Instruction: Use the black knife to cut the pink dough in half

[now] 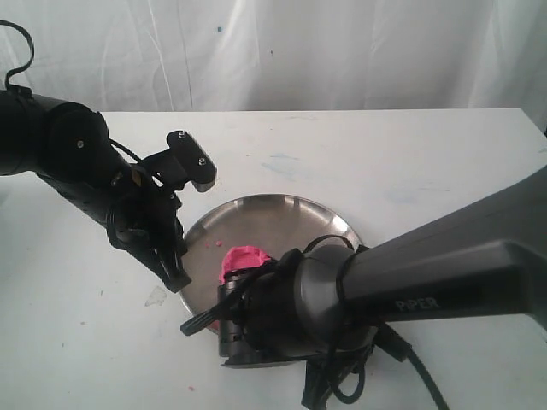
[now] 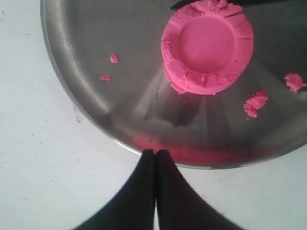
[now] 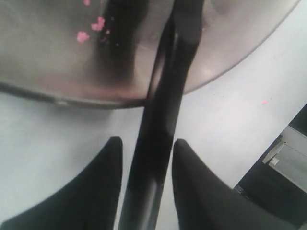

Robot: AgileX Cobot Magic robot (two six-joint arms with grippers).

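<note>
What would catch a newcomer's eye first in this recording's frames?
The bright pink dough, a puck with a dimpled top, sits whole on the steel plate, pink crumbs scattered around it. The black knife runs between the open fingers of the right gripper, crossing the plate's edge. The left gripper is shut at the plate's rim.

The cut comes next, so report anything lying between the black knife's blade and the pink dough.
Nothing visible does. The black knife has its blade right at the edge of the pink dough on the steel plate; the pink crumbs sit off to the sides.
</note>
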